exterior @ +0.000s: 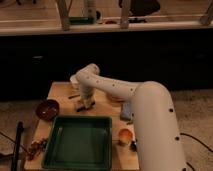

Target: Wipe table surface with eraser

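Because the green tray [75,119] takes up most of the near half of the table surface [60,92], the bare wood open to wiping is the strip beyond the tray's far rim. Just right of the tray, near the table's near-right corner, stands a small orange cup [124,135]. Off the tray's far-left corner sits a brown bowl [48,108]. The robot's thick white arm [150,115] rises from the near right and reaches leftward over the table, which keeps its bulk off the wood. A flat blue-grey sponge [126,111] lies beside it on the right.

In the strip past the tray, the gripper [85,101] points straight down, its jaws drawn in narrow on the eraser [84,105]. The tan block appears to be pressed flat against the wood, though the contact line is hard to make out. Holding it from above puts the block's broad face on the table, as a wiping stroke needs. Farther back, by the elbow, a white cup [74,80] stands near the far edge and limits strokes that way.
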Controlling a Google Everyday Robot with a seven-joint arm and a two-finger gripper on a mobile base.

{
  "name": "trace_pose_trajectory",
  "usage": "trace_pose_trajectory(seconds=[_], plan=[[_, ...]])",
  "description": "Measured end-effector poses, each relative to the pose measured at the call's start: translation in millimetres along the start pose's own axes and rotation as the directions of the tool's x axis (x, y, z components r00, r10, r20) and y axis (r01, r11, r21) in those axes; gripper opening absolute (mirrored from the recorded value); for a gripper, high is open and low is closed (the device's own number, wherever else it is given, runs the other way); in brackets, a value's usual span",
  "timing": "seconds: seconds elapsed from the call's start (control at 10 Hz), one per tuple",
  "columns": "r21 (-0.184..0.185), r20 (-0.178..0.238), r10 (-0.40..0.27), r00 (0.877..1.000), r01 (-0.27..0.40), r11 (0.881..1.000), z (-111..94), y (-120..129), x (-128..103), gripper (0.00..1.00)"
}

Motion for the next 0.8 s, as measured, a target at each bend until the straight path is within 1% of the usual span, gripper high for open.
trace_pose_trajectory(seconds=[0.2, 0.3, 0.5, 0.6, 0.8], plan=[[-0.034, 0.001, -0.022, 1.000, 0.022, 0.999, -4, 22, 8, 0.00], [-0.061, -0.004, -0.031, 1.000, 0.031, 0.998, -6, 37, 20, 0.00], [-0.092, -0.019, -0.024, 1.000, 0.022, 0.996, -11, 56, 45, 0.00], [-0.094, -0.033, -0.006, 0.999, 0.002, 0.996, -13, 58, 57, 0.00], [-0.082, -0.055, 0.024, 0.998, -0.028, 0.996, -12, 45, 71, 0.00]])
